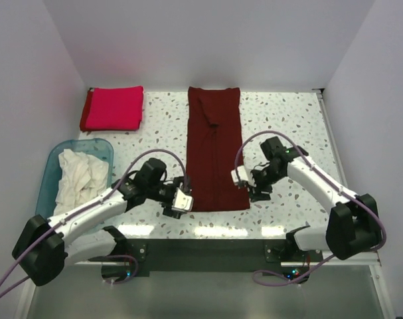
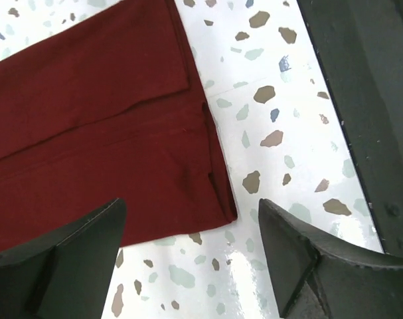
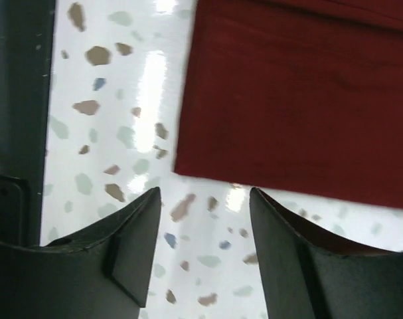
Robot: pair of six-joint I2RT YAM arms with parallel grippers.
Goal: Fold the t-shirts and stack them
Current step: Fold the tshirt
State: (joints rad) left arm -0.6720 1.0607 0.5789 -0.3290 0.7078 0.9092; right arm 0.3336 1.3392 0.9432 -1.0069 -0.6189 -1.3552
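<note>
Left hand (image 1: 179, 203) and right hand (image 1: 254, 188), both spread open, sat beside the bottom corners of the maroon t-shirt (image 1: 214, 146), lying lengthwise up the frame.

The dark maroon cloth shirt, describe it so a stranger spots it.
Look down the middle of the speckled white table. The dark maroon cloth shirt lies there as a long narrow strip, unlike the bright crimson shirt folded square far left.
</note>
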